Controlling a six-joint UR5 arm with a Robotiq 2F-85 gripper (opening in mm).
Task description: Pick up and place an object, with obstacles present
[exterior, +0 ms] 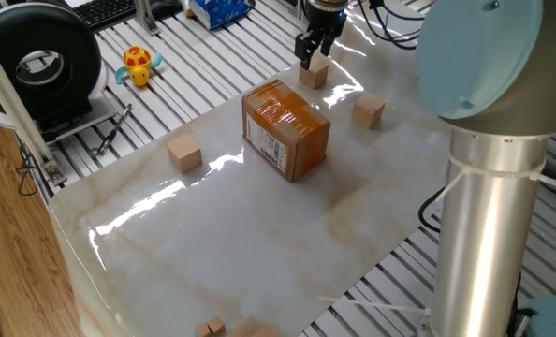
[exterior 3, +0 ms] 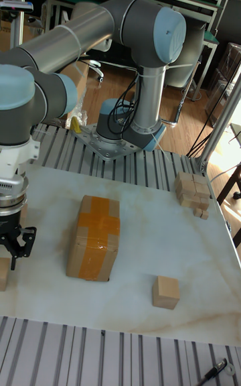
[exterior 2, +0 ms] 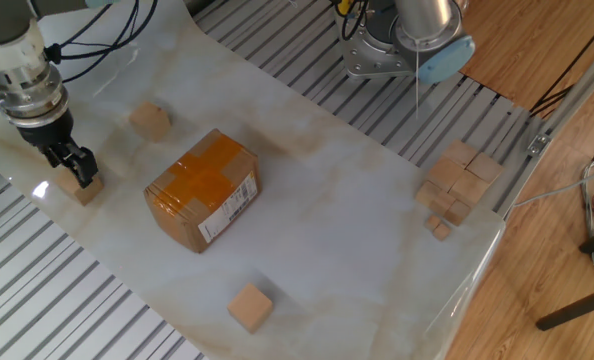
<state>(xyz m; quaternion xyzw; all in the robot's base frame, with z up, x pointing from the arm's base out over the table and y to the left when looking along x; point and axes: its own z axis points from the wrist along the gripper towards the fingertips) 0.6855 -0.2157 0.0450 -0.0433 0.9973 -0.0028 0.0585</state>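
A small tan wooden cube [exterior: 314, 74] [exterior 2: 83, 188] [exterior 3: 3, 273] rests on the marble sheet at its far corner. My gripper [exterior: 312, 45] [exterior 2: 71, 164] [exterior 3: 18, 244] hangs just above that cube, open, with nothing between its fingers and a small gap down to the cube. The taped cardboard box [exterior: 285, 129] [exterior 2: 203, 190] [exterior 3: 94, 237] stands mid-table, a short way from the cube. Two more cubes like it lie loose: one [exterior: 369, 110] [exterior 2: 149, 121] beside the box, another [exterior: 184, 153] [exterior 2: 250, 306] [exterior 3: 166, 292] on the box's other side.
A pile of several wooden cubes [exterior 2: 459, 185] [exterior 3: 194, 194] sits at the sheet's corner near the arm's base [exterior 2: 407, 45]. A yellow toy [exterior: 139, 65] and a black spool [exterior: 39, 61] lie off the sheet on the slatted table. The sheet's edges drop onto metal slats.
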